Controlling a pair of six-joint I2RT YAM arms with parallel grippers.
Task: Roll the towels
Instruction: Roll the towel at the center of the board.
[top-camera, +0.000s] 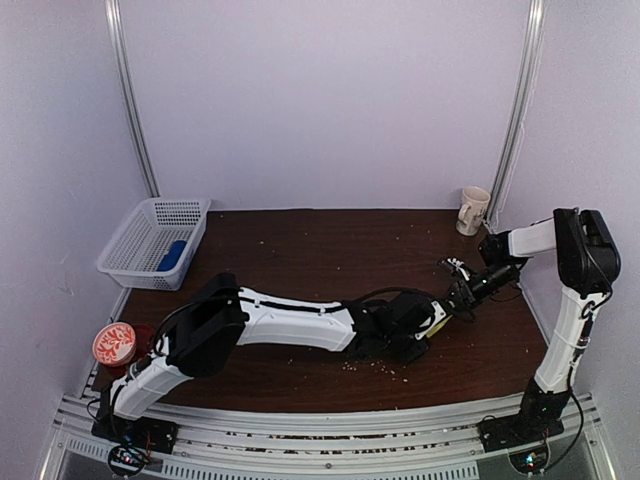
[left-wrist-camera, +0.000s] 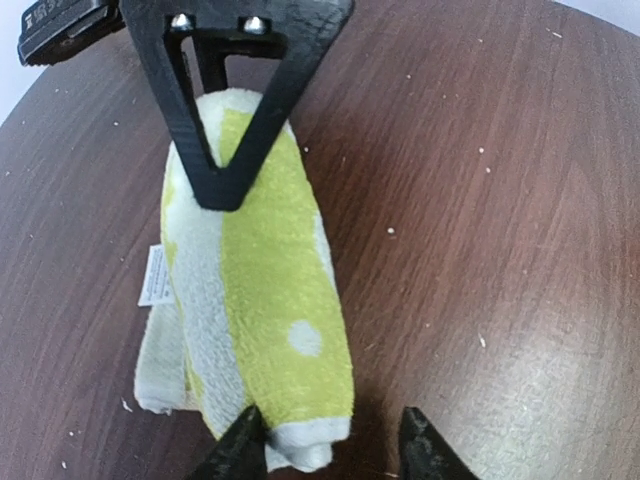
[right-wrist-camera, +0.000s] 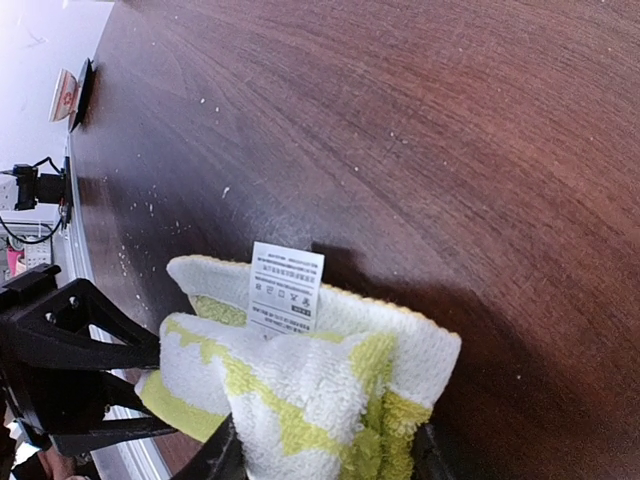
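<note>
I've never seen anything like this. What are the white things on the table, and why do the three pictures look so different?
Those are two robot arms, each ending in a two-finger claw. One picture looks down from above; the other two come from small cameras on each wrist. The left claw and right claw meet at a rolled yellow-green towel lying on the brown table, one at each end. Each claw's fingers stand either side of the roll; whether they pinch it is unclear. A white basket at the far left holds something blue, a mug stands at the far right, and a red-lidded tub sits near the left arm's base.
</note>
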